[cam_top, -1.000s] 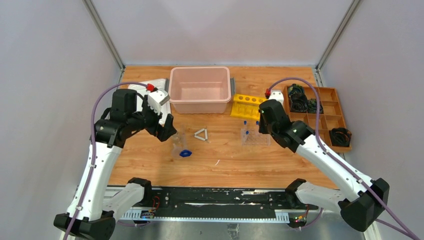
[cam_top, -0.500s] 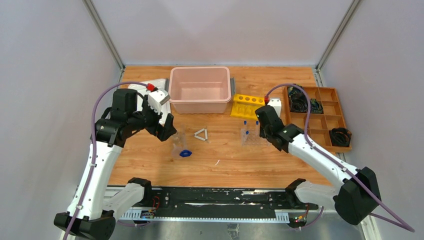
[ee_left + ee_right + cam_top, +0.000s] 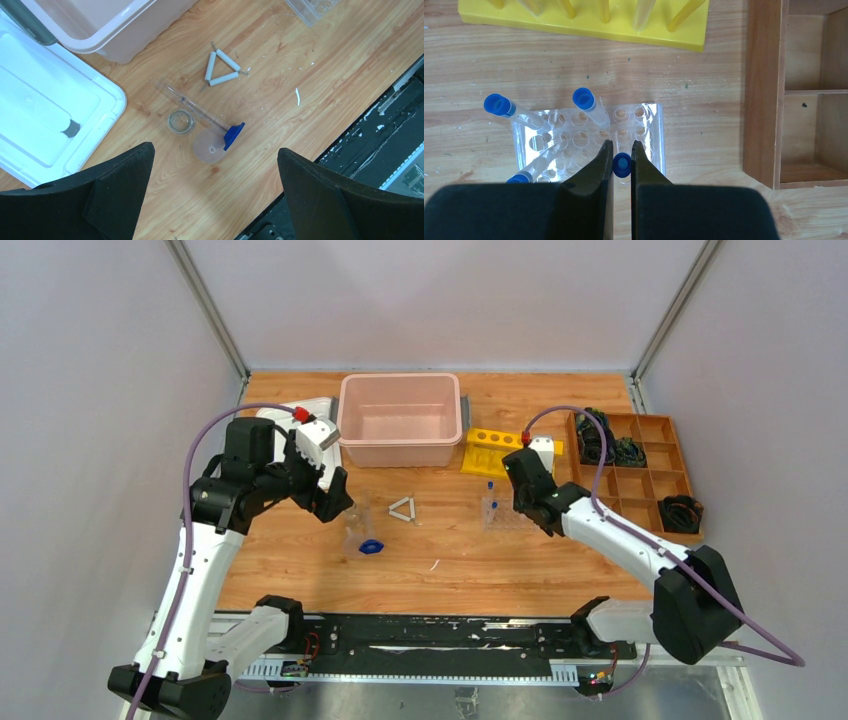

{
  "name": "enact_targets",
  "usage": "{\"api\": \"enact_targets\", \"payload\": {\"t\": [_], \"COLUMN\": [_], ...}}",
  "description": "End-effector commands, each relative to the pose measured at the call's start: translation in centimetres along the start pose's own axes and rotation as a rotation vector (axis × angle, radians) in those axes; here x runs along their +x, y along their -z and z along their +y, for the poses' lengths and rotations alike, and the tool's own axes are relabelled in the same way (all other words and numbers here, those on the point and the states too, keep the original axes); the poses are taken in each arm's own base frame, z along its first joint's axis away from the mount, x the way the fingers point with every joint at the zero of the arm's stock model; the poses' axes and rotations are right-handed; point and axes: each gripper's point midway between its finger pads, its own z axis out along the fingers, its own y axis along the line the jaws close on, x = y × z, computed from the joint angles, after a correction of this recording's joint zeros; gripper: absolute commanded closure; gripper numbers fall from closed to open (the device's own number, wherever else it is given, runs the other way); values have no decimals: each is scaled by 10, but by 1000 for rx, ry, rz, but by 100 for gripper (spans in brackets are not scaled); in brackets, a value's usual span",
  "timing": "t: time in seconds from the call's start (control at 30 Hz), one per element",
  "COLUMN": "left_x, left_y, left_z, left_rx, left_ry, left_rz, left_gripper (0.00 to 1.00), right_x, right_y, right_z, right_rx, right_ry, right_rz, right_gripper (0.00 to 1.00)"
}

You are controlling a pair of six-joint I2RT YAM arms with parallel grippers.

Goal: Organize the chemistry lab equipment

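Wooden counter (image 3: 300, 570): tube rack (image 3: 651, 125) holds three blue-capped tubes (image 3: 584, 98); right jaws pinch fourth tube (image 3: 622, 165) above. Left jaws wide, empty; beakers (image 3: 180, 121), triangle frame (image 3: 222, 68) seemingly unsorted at rack's 9 o'clock.

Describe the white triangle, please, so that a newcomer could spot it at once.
Start at the big pink tub at the back of the table. Just in front of it lies the white triangle, near a small glass beaker and a clear tube. It is opaque white: three short rods joined in a hollow triangle.
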Motion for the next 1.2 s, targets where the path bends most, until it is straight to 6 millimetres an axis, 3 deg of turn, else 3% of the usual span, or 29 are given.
{"api": "enact_targets", "payload": {"t": [0.0, 0.4, 0.67, 0.9, 1.07, 1.17], "left_x": [-8, -11, -11, -9, -11, -12], "left_y": [5, 6, 9, 7, 8, 9], "left_z": [1, 4, 5, 6, 6, 6], "left_rx": [-17, -29, -49, -46, -48, -49], "left_ry": [-23, -27, -32, -23, -26, -28], "left_rz": [-26, -30, -33, -26, -32, -33], "left_gripper": [0, 0, 0, 0, 0, 0], "right_x": [1, 5, 11, 13, 11, 2], "right_y": [-8, -7, -5, -3, 2, 10], "right_z": [-6, -7, -3, -3, -2, -3], "right_rx": [32, 25, -11, -22, -33, -42], "right_ry": [-29, -23, -24, -23, -28, -45], "right_rz": [-3, 24, 44, 50, 47, 24], "right_gripper": [100, 100, 90, 79, 61, 57]}}
